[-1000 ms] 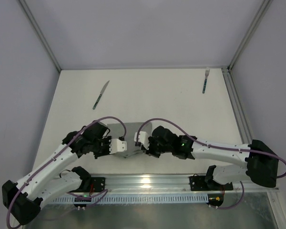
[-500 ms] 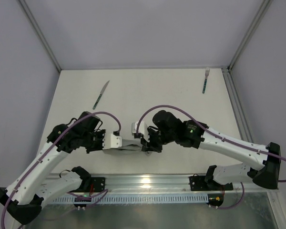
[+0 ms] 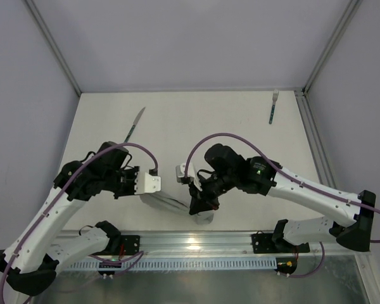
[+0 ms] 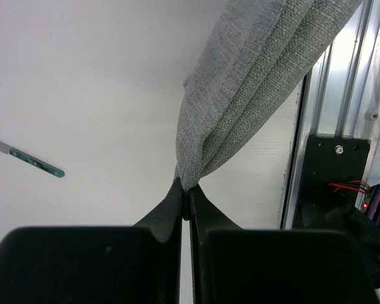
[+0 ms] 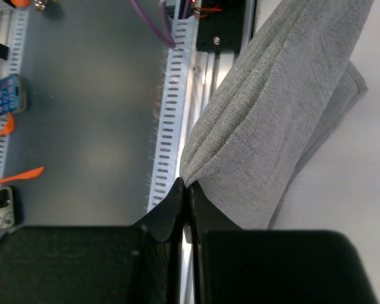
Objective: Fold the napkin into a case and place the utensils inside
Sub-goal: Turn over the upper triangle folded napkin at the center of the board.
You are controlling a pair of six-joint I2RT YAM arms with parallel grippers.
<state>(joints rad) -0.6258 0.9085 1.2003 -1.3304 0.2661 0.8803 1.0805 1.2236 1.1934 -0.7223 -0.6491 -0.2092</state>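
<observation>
The light-grey napkin (image 3: 168, 204) hangs folded between my two grippers above the near edge of the table. My left gripper (image 3: 153, 185) is shut on one corner of it (image 4: 240, 88). My right gripper (image 3: 197, 206) is shut on the other corner (image 5: 272, 126), and the cloth droops below it. The knife (image 3: 133, 125) with a teal handle lies at the far left and also shows in the left wrist view (image 4: 26, 158). The fork (image 3: 273, 106) with a teal handle lies at the far right, near the frame post.
A metal rail (image 3: 196, 244) with the arm bases runs along the near edge, with a slotted cable duct (image 5: 168, 114) beside it. Frame posts (image 3: 54, 54) and grey walls bound the table. A phone and orange items (image 5: 3, 101) lie below the table level.
Both grippers have lifted the napkin off the table. The left gripper moved up. The right gripper turned down toward the near edge, so the cloth now hangs slanted.
</observation>
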